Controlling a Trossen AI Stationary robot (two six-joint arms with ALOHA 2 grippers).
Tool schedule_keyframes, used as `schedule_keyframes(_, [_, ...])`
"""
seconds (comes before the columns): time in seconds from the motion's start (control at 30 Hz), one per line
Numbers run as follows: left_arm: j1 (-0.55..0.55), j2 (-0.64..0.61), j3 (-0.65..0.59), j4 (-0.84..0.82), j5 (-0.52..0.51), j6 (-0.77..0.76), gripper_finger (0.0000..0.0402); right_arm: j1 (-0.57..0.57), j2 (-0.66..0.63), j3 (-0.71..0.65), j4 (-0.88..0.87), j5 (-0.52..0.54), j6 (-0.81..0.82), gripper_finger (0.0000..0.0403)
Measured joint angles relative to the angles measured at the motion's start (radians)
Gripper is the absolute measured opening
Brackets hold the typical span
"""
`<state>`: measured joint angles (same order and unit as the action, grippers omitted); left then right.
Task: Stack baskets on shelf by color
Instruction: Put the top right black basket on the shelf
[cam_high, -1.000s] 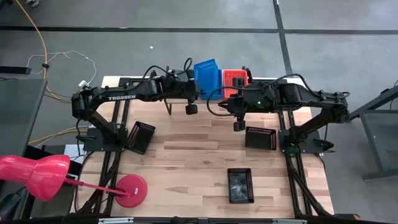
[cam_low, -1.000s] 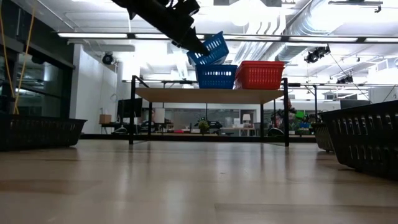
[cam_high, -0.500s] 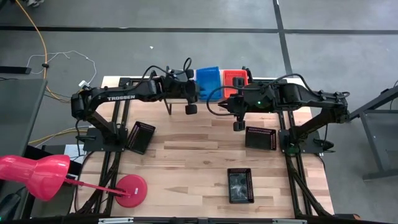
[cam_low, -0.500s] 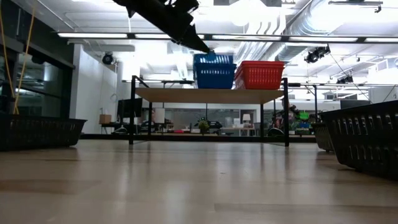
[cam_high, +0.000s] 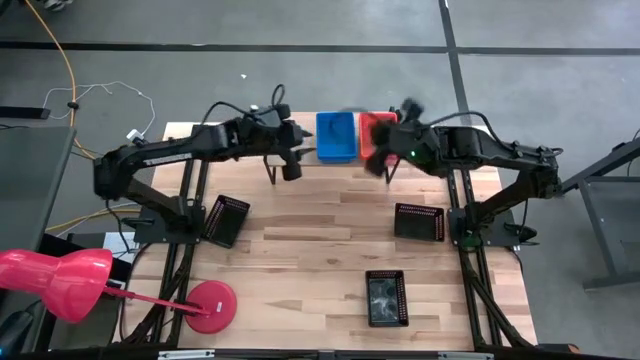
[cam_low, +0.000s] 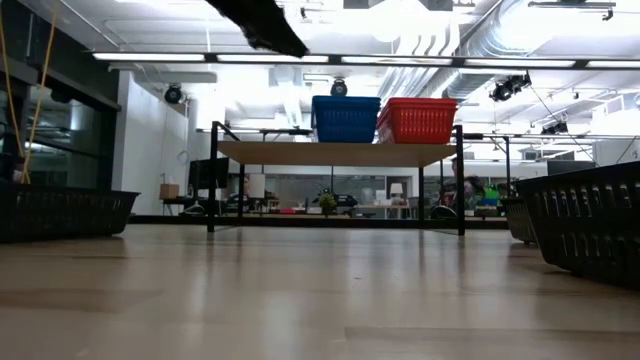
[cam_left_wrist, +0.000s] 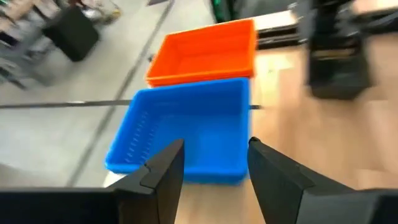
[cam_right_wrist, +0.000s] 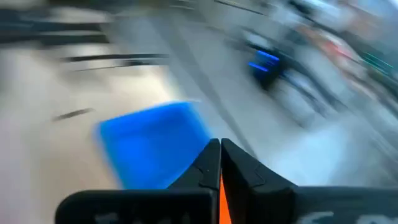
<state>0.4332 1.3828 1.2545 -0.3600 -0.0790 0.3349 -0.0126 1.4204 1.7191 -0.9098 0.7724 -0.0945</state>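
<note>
Stacking blue done: left fingers (cam_left_wrist: 211, 171) wide, empty, just short of blue stack (cam_high: 335, 137). Nearest black basket (cam_high: 227, 219) lies under left arm; right fingers (cam_right_wrist: 219, 163) pinched together.

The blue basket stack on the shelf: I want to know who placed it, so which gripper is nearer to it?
Left. The open left gripper sits just beside the blue basket stack. The shut right gripper is over the red-orange baskets, one stack further.
</note>
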Motion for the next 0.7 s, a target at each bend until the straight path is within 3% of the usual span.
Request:
schedule_keyframes(0.17, [0.0, -0.114, -0.028, -0.049, 0.139, -0.097, 0.0157, -0.105, 0.0, 0.0, -0.081, 0.358, 0.289, 0.0])
schedule_keyframes(0.27, [-0.006, -0.178, -0.093, 0.013, 0.205, -0.128, 0.0157, -0.195, 0.0, 0.0, -0.133, 0.393, 0.359, 0.0])
schedule_keyframes(0.37, [-0.007, -0.239, -0.188, 0.118, 0.232, -0.159, 0.0157, -0.277, 0.0, 0.0, -0.146, 0.315, 0.405, 0.0])
schedule_keyframes(0.47, [-0.011, -0.299, -0.286, 0.21, 0.246, -0.171, 0.0157, -0.284, 0.0, 0.0, -0.174, 0.109, 0.408, 0.0])
schedule_keyframes(0.6, [-0.012, -0.368, -0.436, 0.352, 0.309, -0.18, 0.0156, -0.174, 0.0, 0.0, -0.251, -0.005, 0.367, 0.0])
schedule_keyframes(0.7, [-0.012, -0.409, -0.549, 0.505, 0.337, -0.211, 0.0156, -0.065, -0.003, 0.0, -0.356, -0.148, 0.398, 0.0])
